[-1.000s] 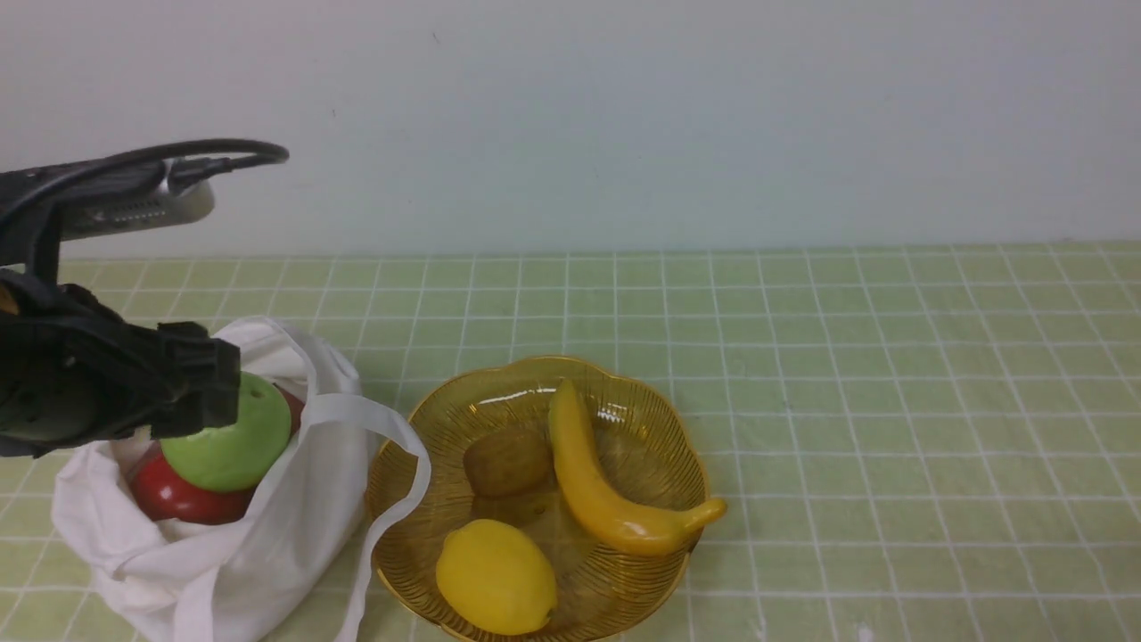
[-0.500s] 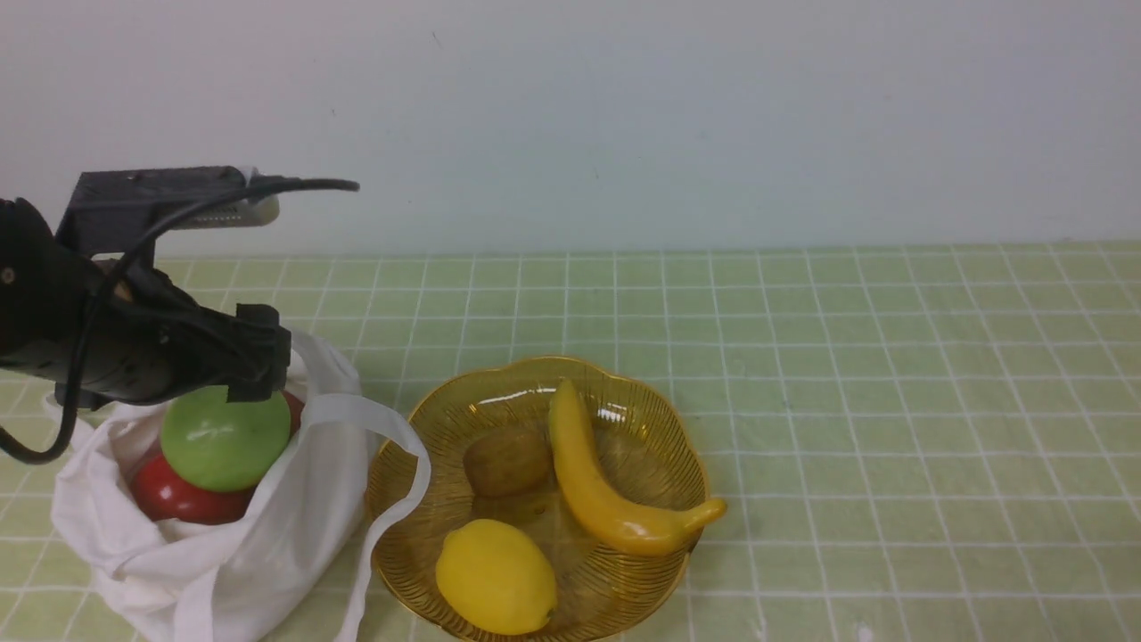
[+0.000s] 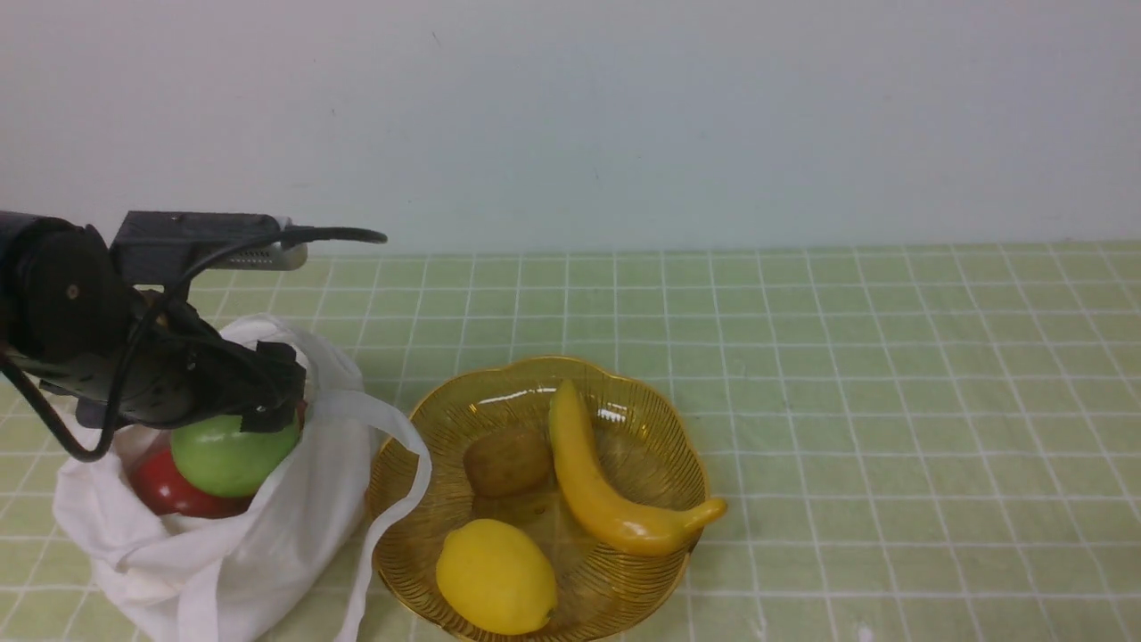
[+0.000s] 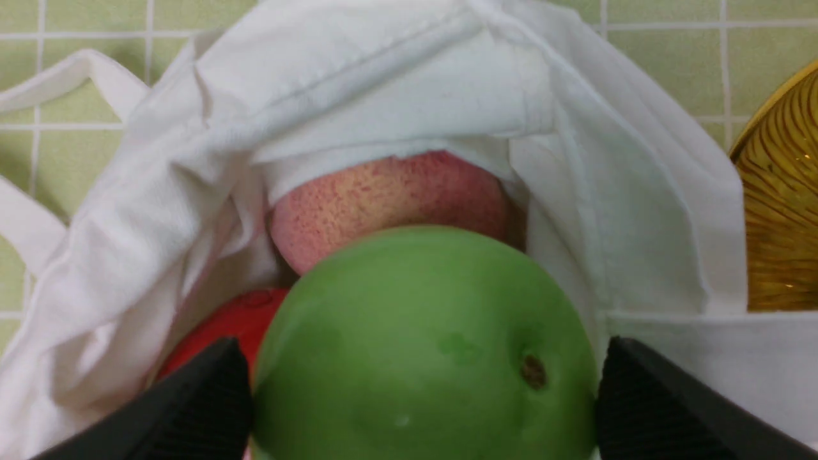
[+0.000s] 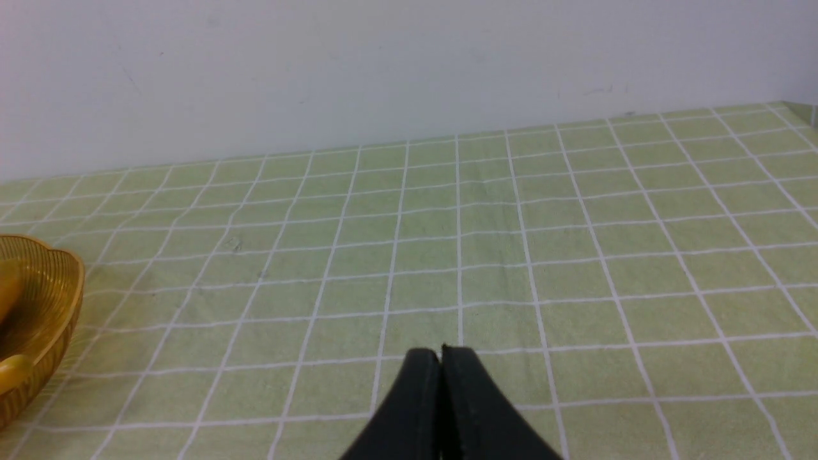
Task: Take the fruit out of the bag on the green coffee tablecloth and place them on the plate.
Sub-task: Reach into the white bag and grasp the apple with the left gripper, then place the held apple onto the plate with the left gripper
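Left gripper (image 3: 263, 406) is hanging over the mouth of the bag (image 3: 223, 553), jaws spread and released. The green apple (image 4: 422, 345) is sitting squarely between its fingers (image 4: 204, 402), one black finger at each flank, right against the skin; whether they are pressing cannot be told. In the front view the claw is covering the apple's top from 12 o'clock. The red apple (image 3: 165, 490) is lying at 8 o'clock of the green one, touching it. The pink-yellow blushed fruit (image 4: 383, 198) is tucked behind the green apple against the bag's far wall. The bag is resting on the green checked tablecloth (image 3: 891, 401) at 9 o'clock of the plate (image 3: 664, 401), one strap draping over the rim. The plate is holding a banana (image 3: 588, 481), a lemon (image 3: 495, 575) and a brown kiwi (image 3: 508, 459). Right gripper (image 5: 441, 350) is hovering clenched over bare cloth, holding nothing. Against one second ago: the left arm has dropped and shifted toward 3 o'clock, and its jaws are now hiding more of the apple's top. The bag, the plate and its contents are unchanged.
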